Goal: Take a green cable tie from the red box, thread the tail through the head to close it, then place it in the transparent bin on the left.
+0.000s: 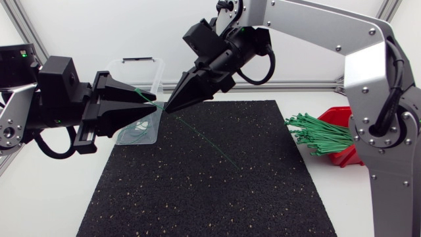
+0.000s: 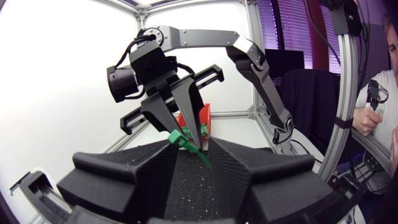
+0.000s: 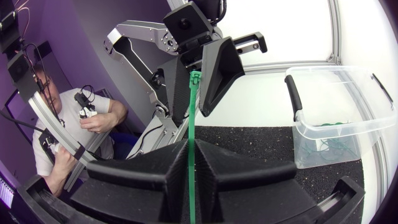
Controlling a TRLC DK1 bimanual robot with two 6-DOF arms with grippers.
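- Meeting tip to tip above the 11 o'clock corner of the black mat [image 1: 210, 197], the left tool [image 1: 154, 108] and the right tool [image 1: 170, 107] share one green cable tie [image 3: 192, 115] held clear of the surface [image 1: 368, 210].
- The left tool's fingers are still apart, with one end of the tie between them. The right tool's fingers are pressed together, with the strap running through the seam between them.
- Seen from overhead, the tie's long axis runs from about 10 o'clock to 4 o'clock. A short green stub shows over the left tool, and a long thin free length trails from the meeting point toward 4 o'clock, out over the mat.
- A thicker green lump sits where the tips meet. It is probably the head, but whether the tail has passed through it is too small to tell.
- The clear bin [image 3: 339, 106] lies at 9 to 10 o'clock from the meeting point, just behind the left tool, with a few ties already in it. The left arm is by far the nearer for the drop.
- The red box [image 1: 342, 118] and its spare ties [image 1: 319, 131] are well apart, at 3 o'clock.
- Judging by this, the coming move depends on keeping the strap in line with the head along that 10-to-4 axis.
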